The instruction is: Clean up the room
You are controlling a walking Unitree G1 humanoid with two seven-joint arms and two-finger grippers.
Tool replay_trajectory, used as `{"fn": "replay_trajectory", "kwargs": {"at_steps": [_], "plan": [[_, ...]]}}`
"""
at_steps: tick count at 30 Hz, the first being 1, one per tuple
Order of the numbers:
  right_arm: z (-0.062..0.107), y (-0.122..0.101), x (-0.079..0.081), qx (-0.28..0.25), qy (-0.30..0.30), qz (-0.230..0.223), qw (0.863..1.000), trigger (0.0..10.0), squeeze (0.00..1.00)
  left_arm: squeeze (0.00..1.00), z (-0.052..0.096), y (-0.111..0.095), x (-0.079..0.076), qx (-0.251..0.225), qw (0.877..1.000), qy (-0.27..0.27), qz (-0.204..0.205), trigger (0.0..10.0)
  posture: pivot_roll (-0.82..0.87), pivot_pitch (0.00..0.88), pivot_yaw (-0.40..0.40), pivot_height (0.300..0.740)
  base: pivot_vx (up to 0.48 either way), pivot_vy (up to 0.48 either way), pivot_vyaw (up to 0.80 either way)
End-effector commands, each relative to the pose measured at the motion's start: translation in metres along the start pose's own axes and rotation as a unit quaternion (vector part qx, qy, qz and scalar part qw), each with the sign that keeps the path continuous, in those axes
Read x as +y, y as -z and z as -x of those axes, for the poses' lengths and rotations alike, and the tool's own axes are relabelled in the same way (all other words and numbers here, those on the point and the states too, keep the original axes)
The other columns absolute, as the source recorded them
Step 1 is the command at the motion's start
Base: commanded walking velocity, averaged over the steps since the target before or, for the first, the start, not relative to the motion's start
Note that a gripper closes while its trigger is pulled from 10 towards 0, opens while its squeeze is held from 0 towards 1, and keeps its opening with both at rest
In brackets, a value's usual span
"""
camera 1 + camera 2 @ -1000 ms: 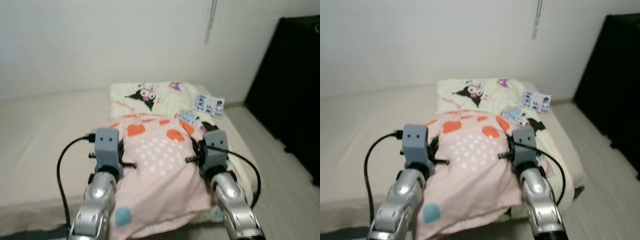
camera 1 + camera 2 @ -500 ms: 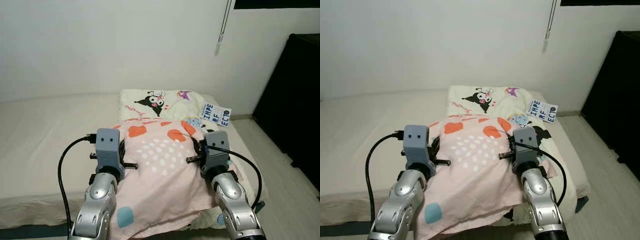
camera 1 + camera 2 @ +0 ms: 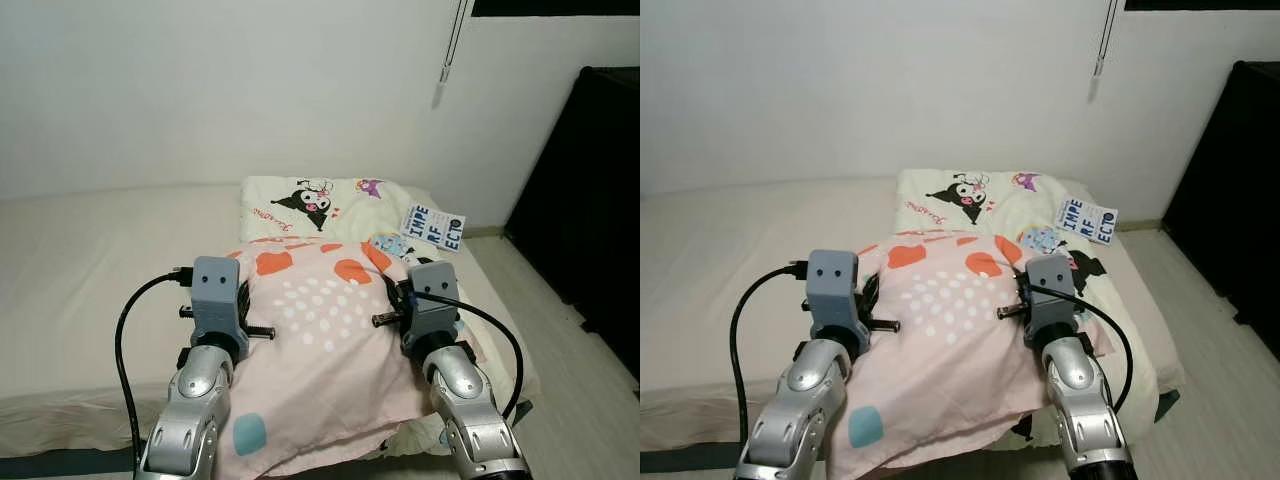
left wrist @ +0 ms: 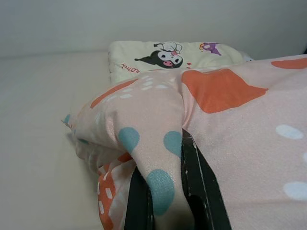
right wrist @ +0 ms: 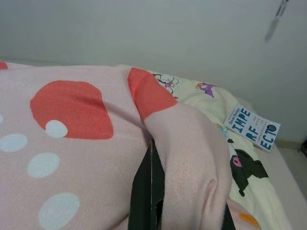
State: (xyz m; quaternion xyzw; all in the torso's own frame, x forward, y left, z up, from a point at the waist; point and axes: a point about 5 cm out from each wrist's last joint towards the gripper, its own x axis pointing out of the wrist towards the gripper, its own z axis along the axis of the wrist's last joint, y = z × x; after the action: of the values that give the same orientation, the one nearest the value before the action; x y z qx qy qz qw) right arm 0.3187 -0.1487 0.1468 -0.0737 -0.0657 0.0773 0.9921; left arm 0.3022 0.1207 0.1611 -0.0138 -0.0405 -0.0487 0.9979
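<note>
**Both grippers hold a pink pillow over the bed**

The left gripper (image 4: 165, 201) has its fingers (image 4: 204, 191) clenched on a fold at the pillow's (image 3: 320, 340) 9 o'clock edge. The right gripper (image 5: 180, 201) grasps the 3 o'clock edge the same way. The pillow, pink with orange patches and white dots, hangs between them above the bed (image 3: 80, 280). At 12 o'clock lies a cream cartoon-print blanket (image 3: 320, 196); a small book (image 3: 432, 227) rests at 1 o'clock.
</note>
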Motion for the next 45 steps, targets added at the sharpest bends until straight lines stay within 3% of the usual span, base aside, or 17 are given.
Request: {"fn": "replay_trajectory", "kwargs": {"at_steps": [1, 8, 10, 33, 39, 45], "plan": [[-0.001, -0.006, -0.0002, -0.022, 0.002, 0.009, 1.0, 10.0, 0.0, 0.0, -0.0015, -0.0073, 0.0, -0.017, 1.0, 0.003, -0.025, 10.0, -0.01, 0.119, -0.001, 0.74, 0.0, -0.48, 0.8], [-0.0021, -0.007, 0.0012, -0.023, 0.002, 0.011, 1.0, 10.0, 0.0, 0.0, -0.0027, -0.0063, -0.0002, -0.013, 1.0, -0.003, -0.026, 10.0, -0.01, 0.121, 0.0, 0.74, 0.0, -0.48, 0.8], [-0.001, -0.0075, -0.0005, -0.029, 0.009, -0.007, 0.999, 10.0, 0.0, 0.0, -0.0025, -0.0058, 0.0016, -0.011, 1.0, -0.008, -0.012, 10.0, -0.02, 0.121, 0.0, 0.74, 0.0, 0.0, 0.0], [0.0003, -0.0057, -0.0034, -0.025, 0.012, -0.007, 1.0, 10.0, 0.0, 0.0, -0.0042, -0.003, -0.001, 0.007, 1.0, 0.018, -0.019, 10.0, -0.01, 0.119, 0.005, 0.74, 0.0, 0.0, 0.0], [0.0013, -0.0054, -0.0019, -0.027, 0.014, -0.012, 0.999, 10.0, 0.0, 0.0, -0.0038, 0.0005, -0.0003, 0.027, 0.998, 0.042, -0.043, 10.0, -0.01, 0.118, 0.012, 0.74, 0.0, 0.464, 0.0], [0.0033, -0.0042, -0.0031, -0.026, 0.016, -0.013, 0.999, 10.0, 0.0, 0.0, -0.0029, -0.0043, -0.003, 0.002, 0.999, 0.04, -0.029, 10.0, -0.01, 0.115, 0.012, 0.74, 0.0, 0.218, 0.0]]}}
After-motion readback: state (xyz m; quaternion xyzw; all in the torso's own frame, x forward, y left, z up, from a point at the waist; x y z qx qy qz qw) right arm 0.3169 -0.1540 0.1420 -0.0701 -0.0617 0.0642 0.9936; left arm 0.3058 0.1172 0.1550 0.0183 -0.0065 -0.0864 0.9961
